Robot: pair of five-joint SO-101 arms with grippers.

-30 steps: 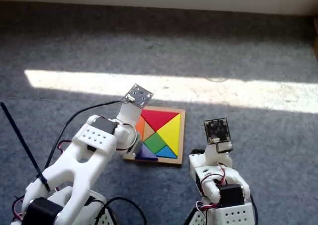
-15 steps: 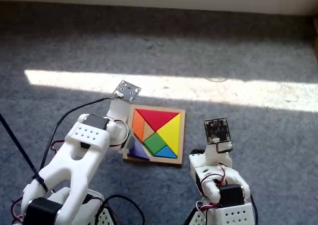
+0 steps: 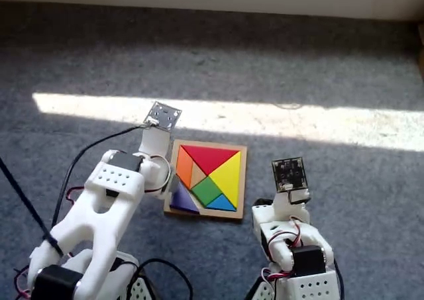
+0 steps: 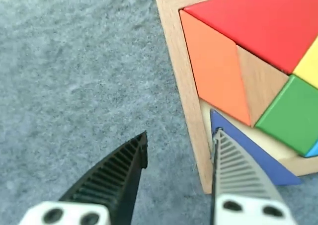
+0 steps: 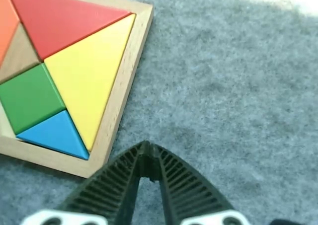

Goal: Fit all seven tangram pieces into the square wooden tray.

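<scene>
The square wooden tray lies on the carpet between the two arms. Red, yellow, orange, tan, green and blue pieces lie flat in it. A purple triangle rests tilted at the tray's near left corner, one tip over the rim. My left gripper is open and astride that rim, its pale finger above the purple piece and its black finger over the carpet. My right gripper is shut, over the carpet beside the tray's right near corner.
Grey carpet surrounds the tray, with a bright sunlit band across it just beyond the tray. The left arm's body and cable lie to the tray's left; the right arm sits at its right.
The left arm has swung leftward, off the tray's top-left corner to its left edge, uncovering the orange piece and the purple triangle. The right arm has stayed still.
</scene>
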